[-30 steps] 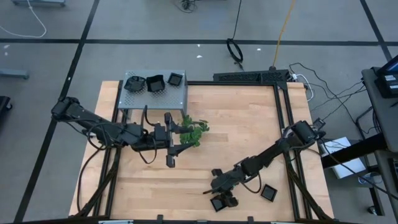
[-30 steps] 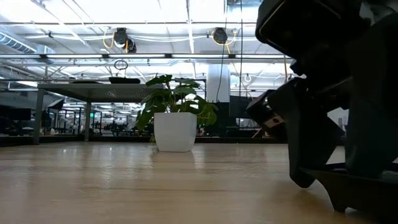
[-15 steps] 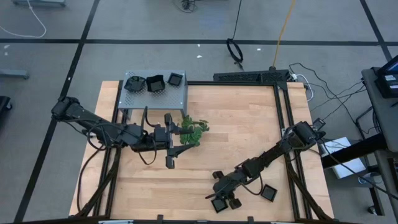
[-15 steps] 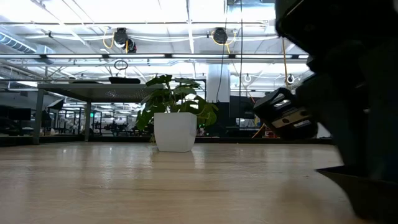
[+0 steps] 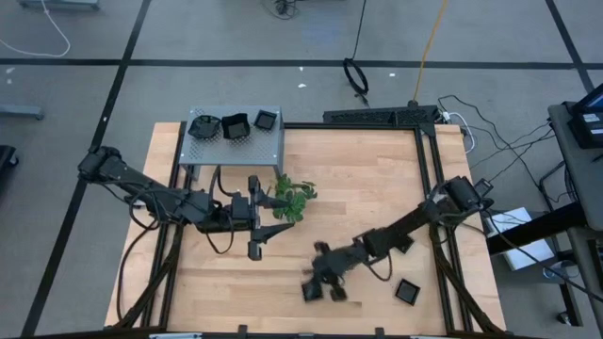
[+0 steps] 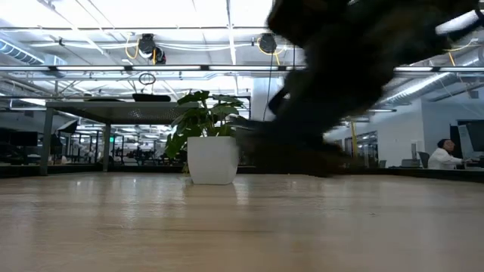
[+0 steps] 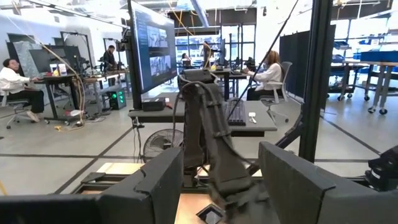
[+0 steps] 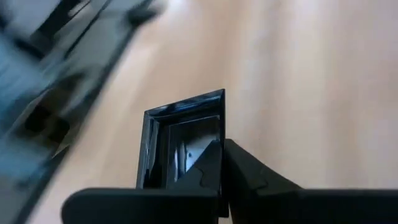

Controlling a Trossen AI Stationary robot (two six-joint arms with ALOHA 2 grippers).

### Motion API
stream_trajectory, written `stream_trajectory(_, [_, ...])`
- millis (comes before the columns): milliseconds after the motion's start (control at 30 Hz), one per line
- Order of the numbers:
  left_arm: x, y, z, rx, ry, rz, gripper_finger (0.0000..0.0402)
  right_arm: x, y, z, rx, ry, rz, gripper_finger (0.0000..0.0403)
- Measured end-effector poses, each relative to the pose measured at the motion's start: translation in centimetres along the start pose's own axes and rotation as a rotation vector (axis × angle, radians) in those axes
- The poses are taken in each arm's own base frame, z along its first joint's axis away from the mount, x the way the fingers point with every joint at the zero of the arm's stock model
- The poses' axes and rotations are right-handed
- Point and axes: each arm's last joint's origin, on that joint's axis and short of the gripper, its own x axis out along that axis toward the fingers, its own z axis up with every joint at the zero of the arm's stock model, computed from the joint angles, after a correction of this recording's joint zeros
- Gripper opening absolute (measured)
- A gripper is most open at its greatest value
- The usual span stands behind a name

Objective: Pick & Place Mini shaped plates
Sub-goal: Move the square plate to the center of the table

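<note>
Three plates (image 5: pixel 232 125) sit on the grey box (image 5: pixel 268 146), two wait on the bench (image 5: pixel 377 188); right gripper (image 5: pixel 314 287) pinches a square plate (image 8: pixel 180 140), seemingly lifted; left gripper (image 5: pixel 256 215) idles, fingers (image 7: pixel 155 186) spread, near the sprig (image 5: pixel 292 200).

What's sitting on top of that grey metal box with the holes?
Three small black plates sit in a row along the far edge of the grey perforated box. The rest of its top looks bare. Whatever is inside the box is hidden.
</note>
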Motion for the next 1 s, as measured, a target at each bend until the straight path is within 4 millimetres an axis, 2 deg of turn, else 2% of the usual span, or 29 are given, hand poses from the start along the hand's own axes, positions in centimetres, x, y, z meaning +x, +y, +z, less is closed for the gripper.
stream_trajectory(233, [0.0, 0.0, 0.0, 0.001, -0.001, 0.001, 0.0214, -0.6, -6.6, 2.1, 0.196, -0.14, -0.197, 0.0001])
stream_trajectory(367, [0.0, 0.1, 0.0, 0.003, -0.001, 0.005, 0.0214, -1.2, -8.8, 3.6, 0.227, -0.177, -0.243, 0.0001])
stream_trajectory(500, [0.0, 0.1, 0.0, 0.002, -0.002, 0.005, 0.0214, -1.3, -9.3, 3.7, 0.185, -0.15, -0.23, 0.0001])
stream_trajectory(700, [0.0, 0.1, 0.0, 0.002, -0.002, 0.005, 0.0214, -1.0, -8.7, 2.8, 0.187, -0.055, -0.198, 0.0])
stream_trajectory(1000, [0.2, 0.5, 0.0, 0.001, -0.007, 0.02, 0.0214, -0.9, -8.6, 2.5, 0.169, -0.052, -0.297, 0.0])
